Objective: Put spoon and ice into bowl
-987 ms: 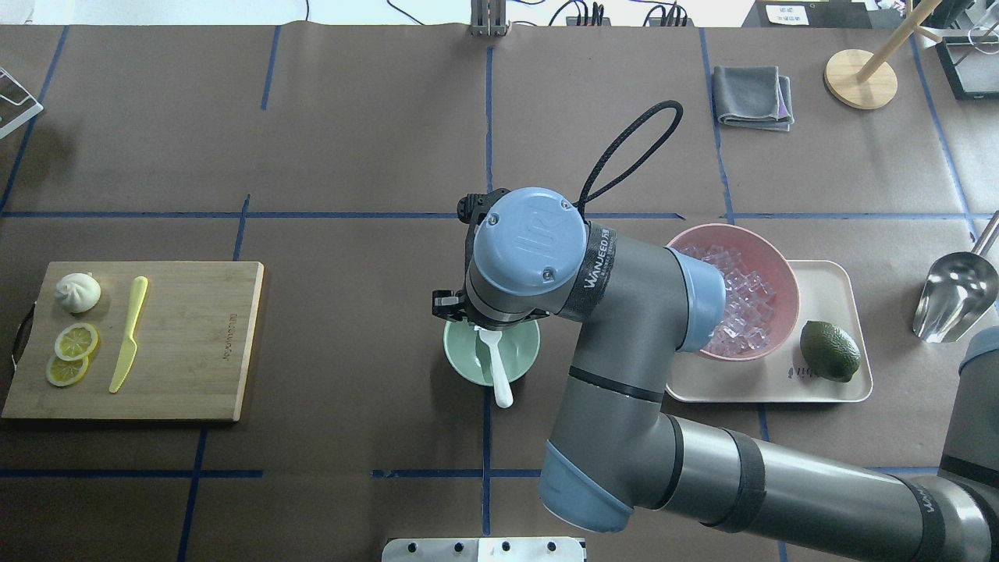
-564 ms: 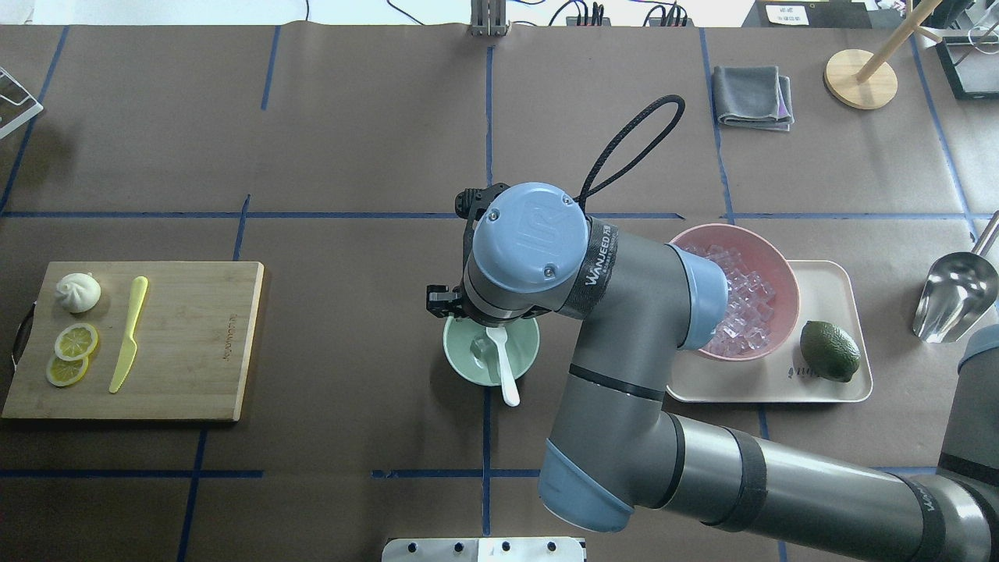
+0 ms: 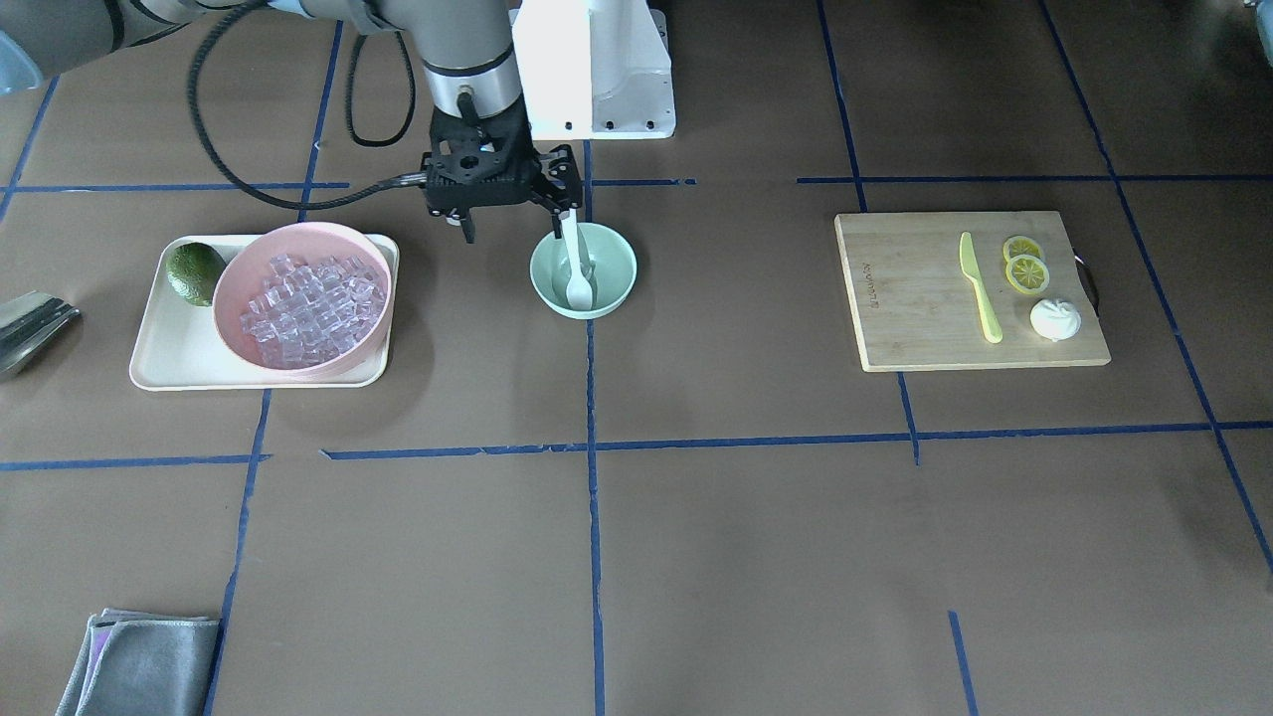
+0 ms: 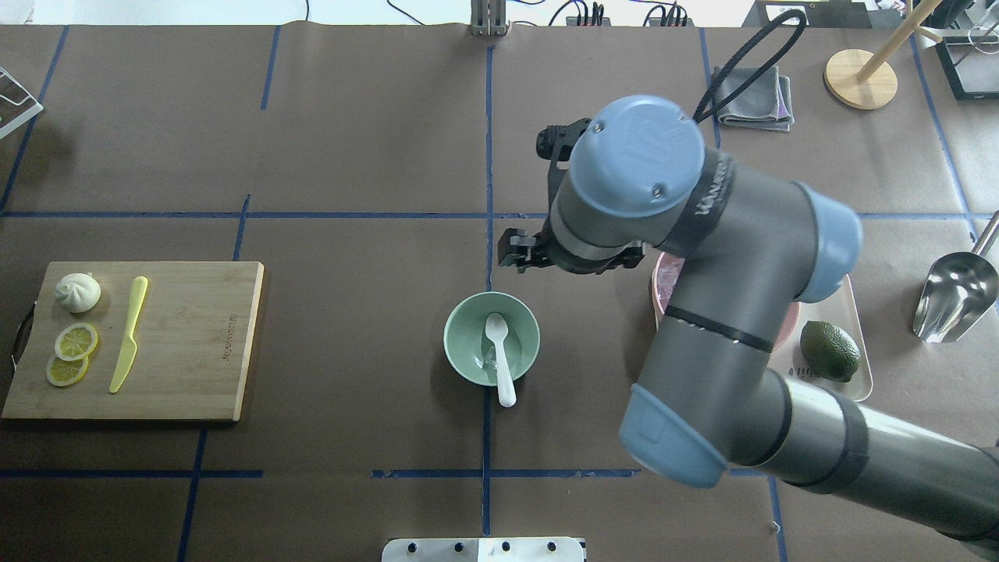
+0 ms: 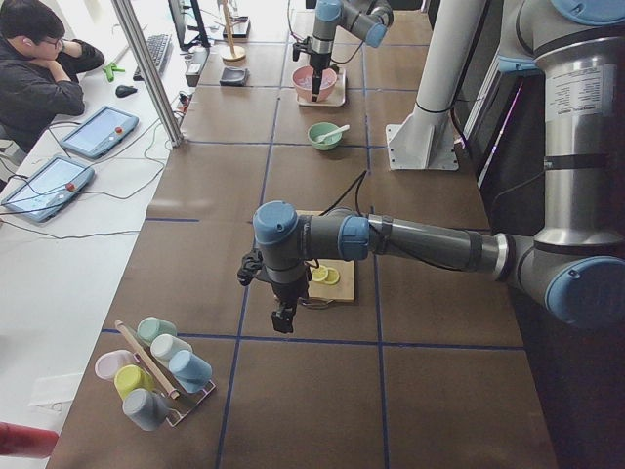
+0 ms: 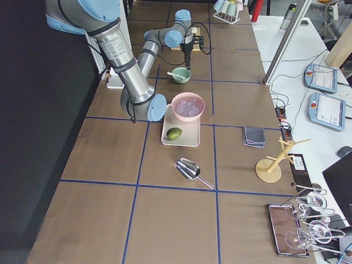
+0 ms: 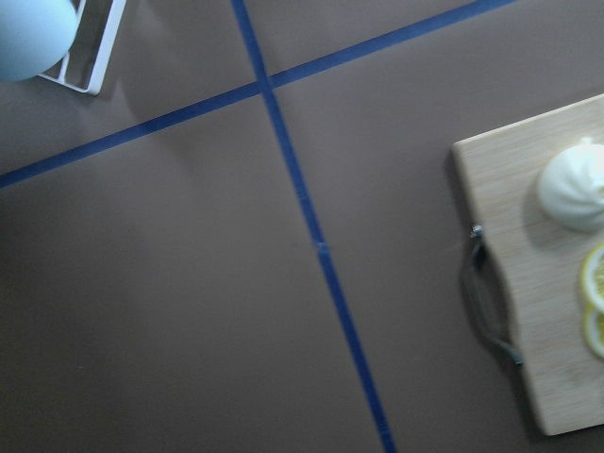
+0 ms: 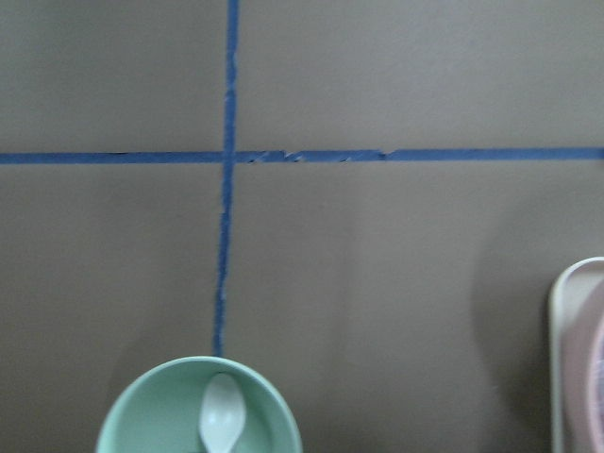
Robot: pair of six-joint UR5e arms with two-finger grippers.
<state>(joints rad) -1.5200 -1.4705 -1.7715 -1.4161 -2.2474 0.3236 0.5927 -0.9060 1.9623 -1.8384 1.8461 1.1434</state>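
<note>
The white spoon (image 4: 498, 355) lies in the mint-green bowl (image 4: 454, 343), scoop inside, handle end over the near rim. A clear ice cube (image 4: 488, 359) sits in the bowl beside the handle. My right gripper (image 3: 512, 221) is open and empty, hanging above the table between the green bowl (image 3: 617, 276) and the pink bowl of ice (image 3: 301, 303). The right wrist view shows the green bowl (image 8: 123, 415) and spoon (image 8: 222, 420) at its bottom edge. My left gripper (image 5: 283, 315) hangs past the cutting board's end; it is open.
A wooden cutting board (image 4: 195, 343) with a yellow-green knife (image 4: 129, 336), lemon slices and a bun lies at the left. The pink bowl stands on a cream tray (image 3: 159, 348) with an avocado (image 4: 829, 351). A metal scoop (image 4: 956, 297) and a grey cloth (image 4: 753, 95) are at the right.
My right gripper has left the spoon in the green bowl, risen, and moved away from the bowl toward the pink bowl. The spoon and an ice cube rest in the green bowl.
</note>
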